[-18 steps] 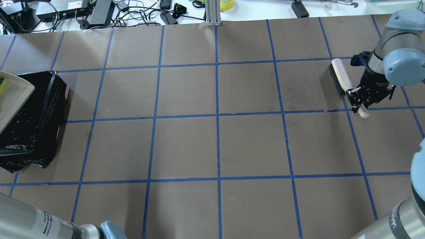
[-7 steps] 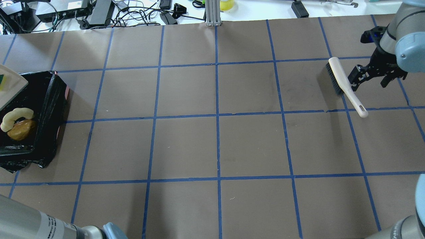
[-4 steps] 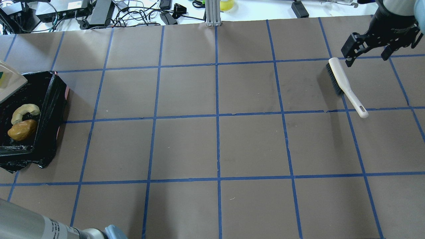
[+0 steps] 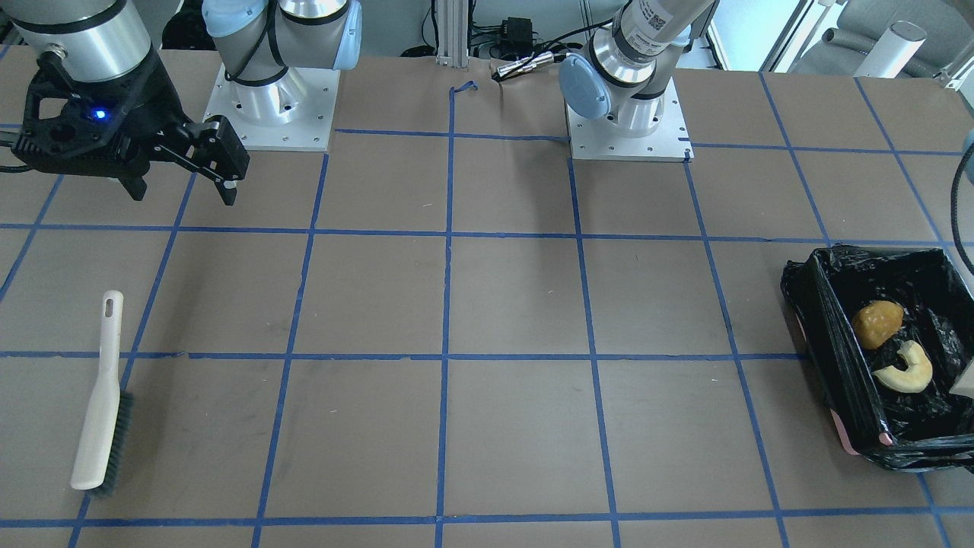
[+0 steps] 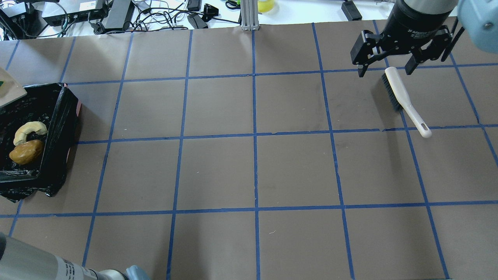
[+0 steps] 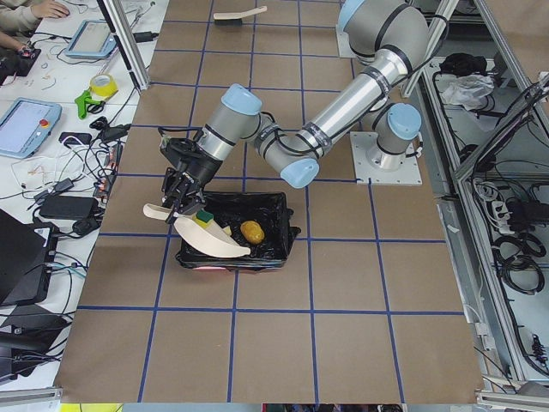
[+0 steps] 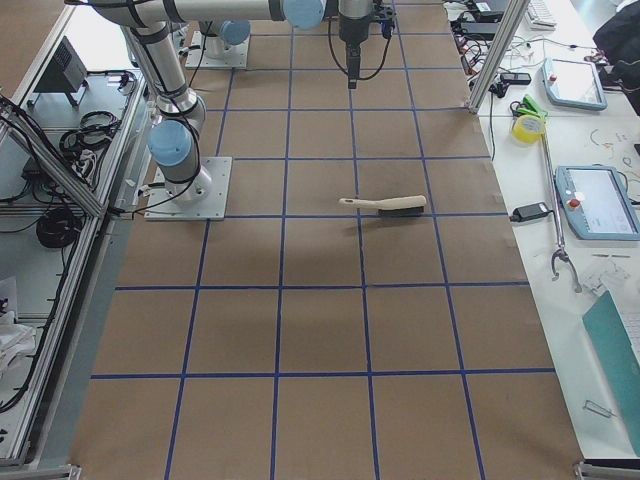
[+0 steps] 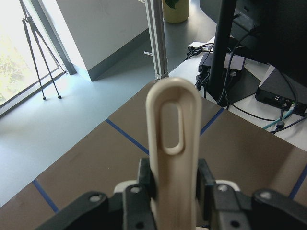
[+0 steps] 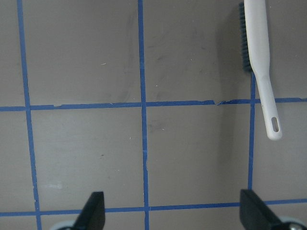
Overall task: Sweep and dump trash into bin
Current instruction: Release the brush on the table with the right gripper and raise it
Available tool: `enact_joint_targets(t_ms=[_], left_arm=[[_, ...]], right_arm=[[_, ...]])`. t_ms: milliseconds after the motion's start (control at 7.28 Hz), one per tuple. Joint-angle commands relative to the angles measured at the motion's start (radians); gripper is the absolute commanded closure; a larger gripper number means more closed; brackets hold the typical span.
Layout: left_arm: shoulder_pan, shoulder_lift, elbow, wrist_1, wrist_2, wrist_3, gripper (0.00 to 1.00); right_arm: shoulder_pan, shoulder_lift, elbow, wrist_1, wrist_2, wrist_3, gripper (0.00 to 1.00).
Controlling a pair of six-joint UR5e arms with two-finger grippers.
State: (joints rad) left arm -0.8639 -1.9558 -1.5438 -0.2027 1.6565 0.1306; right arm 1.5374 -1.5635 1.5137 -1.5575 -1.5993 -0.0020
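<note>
The bin (image 5: 58, 116), lined with black plastic, stands at the table's left end; it also shows in the front view (image 4: 833, 327) and the left view (image 6: 279, 206). The golden-brown lump (image 5: 26, 151) (image 4: 876, 323) and the cream rind slice (image 5: 29, 129) (image 4: 905, 369) lie inside it. The yellow-and-green sponge (image 6: 204, 218) sits on the beige dustpan (image 6: 210, 242), tilted over the bin. My left gripper (image 6: 182, 184) is shut on the dustpan's handle (image 8: 172, 129). My right gripper (image 5: 384, 72) (image 4: 183, 194) is open and empty, raised above the table.
The beige hand brush (image 5: 400, 95) (image 4: 99, 411) (image 9: 259, 48) lies flat on the brown paper at the far right, free of the gripper. Cables and boxes (image 5: 97, 15) line the far table edge. A metal post (image 5: 249, 15) stands at the back centre.
My right gripper let go of the brush, rose and moved away from it. The dustpan tipped and drew back to the left; the lump and rind dropped into the bin.
</note>
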Motion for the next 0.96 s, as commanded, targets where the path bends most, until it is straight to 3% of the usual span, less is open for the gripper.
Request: enact_joint_targets(t_ms=[0,549,824], left_arm=[[-0.003,0.005,-0.022,0.066,-0.003,0.032,1.00],[-0.066,0.011,-0.035,0.118,0.058,0.044,1.00],[-0.067,-0.003,-0.036,0.214,0.062,0.131,1.00]], right_arm=[[0.010,-0.016,0.006,0.007,0.045,0.008,0.00],[0.013,-0.043,0.028,0.001,0.056,-0.004,0.00],[0.013,-0.043,0.026,-0.004,0.058,-0.003,0.00]])
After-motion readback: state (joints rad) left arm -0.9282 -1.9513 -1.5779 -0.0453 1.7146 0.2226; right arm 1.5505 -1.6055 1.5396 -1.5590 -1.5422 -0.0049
